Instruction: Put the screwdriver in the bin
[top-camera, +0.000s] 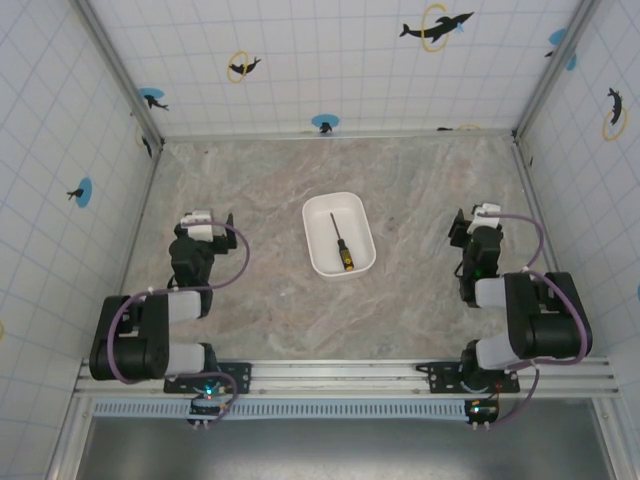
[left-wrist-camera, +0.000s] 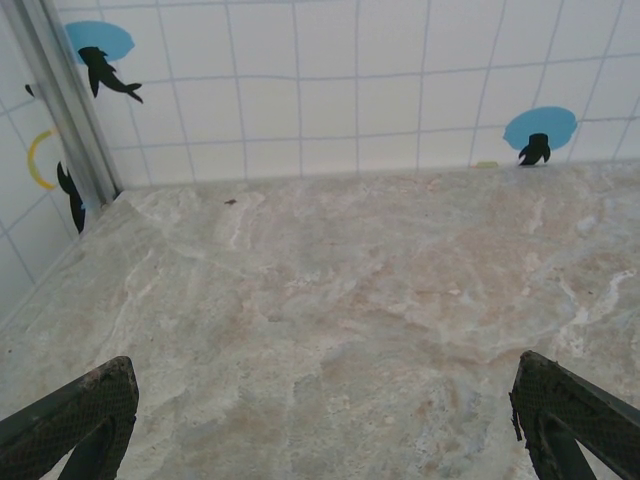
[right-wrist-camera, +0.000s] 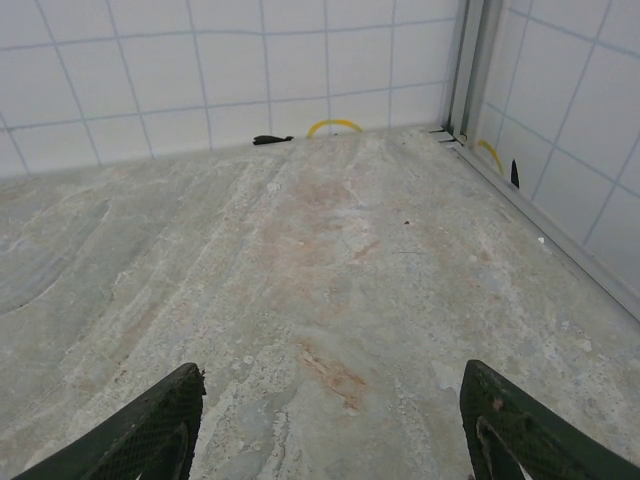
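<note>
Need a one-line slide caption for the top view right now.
Screwdriver lies in the white bin at mid-table; left gripper and right gripper sit open on either side.

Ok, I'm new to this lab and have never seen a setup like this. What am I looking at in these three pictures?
Two robot arms are bolted at the near edge of a marble-patterned table. The overhead picture looks down from above and behind them. The left gripper and the right gripper are both open and hold nothing. Between them lies a shallow white bin with a small screwdriver inside it. The other two pictures come from a camera on each wrist. The dark shapes in their bottom corners are that gripper's own fingers, and the view runs across the table towards the tiled wall.
</note>
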